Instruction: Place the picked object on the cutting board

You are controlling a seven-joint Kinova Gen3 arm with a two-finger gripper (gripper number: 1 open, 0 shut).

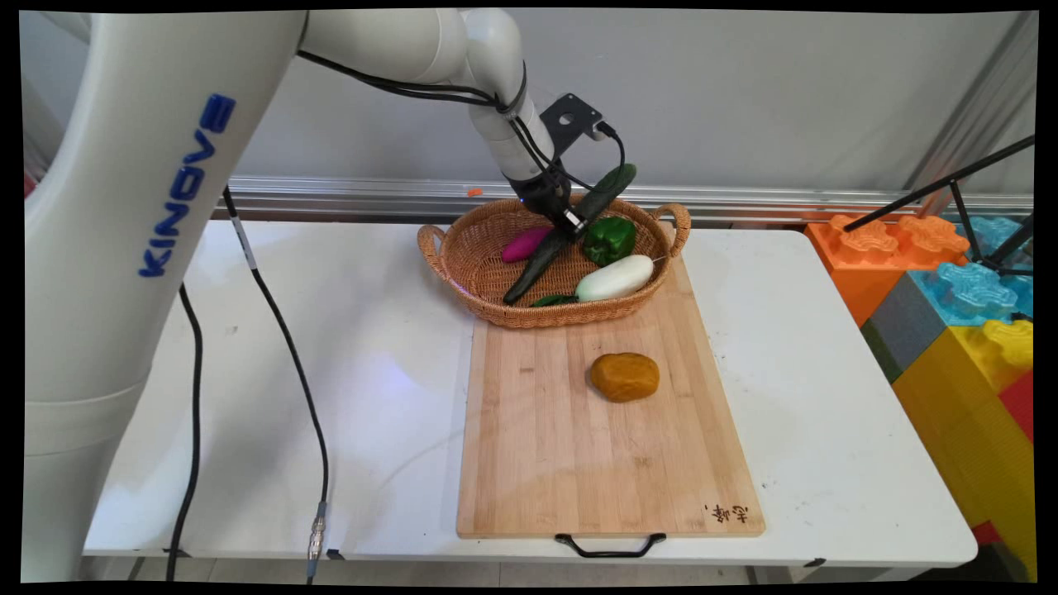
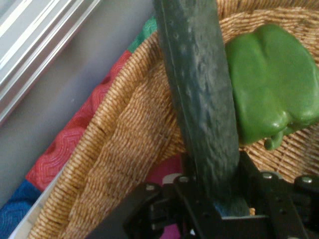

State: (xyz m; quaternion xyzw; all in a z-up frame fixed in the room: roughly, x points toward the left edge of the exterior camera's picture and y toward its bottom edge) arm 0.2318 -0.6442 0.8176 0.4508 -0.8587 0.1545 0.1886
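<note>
Right over the wicker basket (image 1: 471,256), the gripper (image 1: 570,221) is clamped on a long dark green cucumber (image 1: 541,258), holding it near its middle. The cucumber is tilted, its lower end down inside the basket toward the near left wall and its upper end (image 1: 616,178) sticking up past the far rim. In the hand view the cucumber (image 2: 199,99) runs up from between the black fingers, with the green bell pepper (image 2: 274,89) just beside it. Inside the basket, the pepper (image 1: 610,240) lies right of the cucumber, a purple eggplant (image 1: 525,245) lies left of it, and a white radish (image 1: 616,278) rests against the near right wall. The basket's near edge sits on the far end of a wooden cutting board (image 1: 579,463). A brown potato (image 1: 625,377) lies on the board, apart from the basket on its near side.
</note>
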